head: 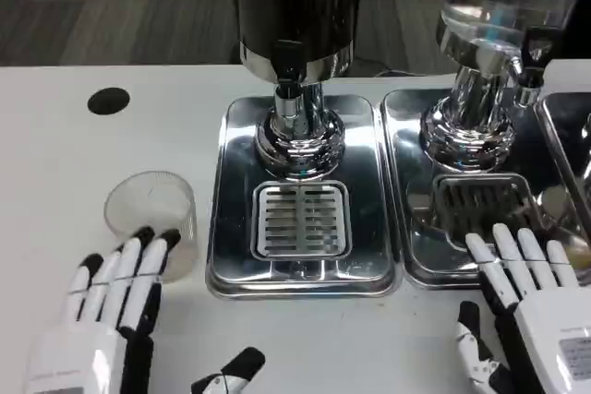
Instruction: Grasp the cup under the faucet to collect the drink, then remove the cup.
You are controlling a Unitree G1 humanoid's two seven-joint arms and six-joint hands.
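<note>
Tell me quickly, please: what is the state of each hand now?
Left hand: open, holding nothing, fingertips at the cup.
Right hand: open, holding nothing.

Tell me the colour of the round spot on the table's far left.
Black spot, clearest in the head view.
</note>
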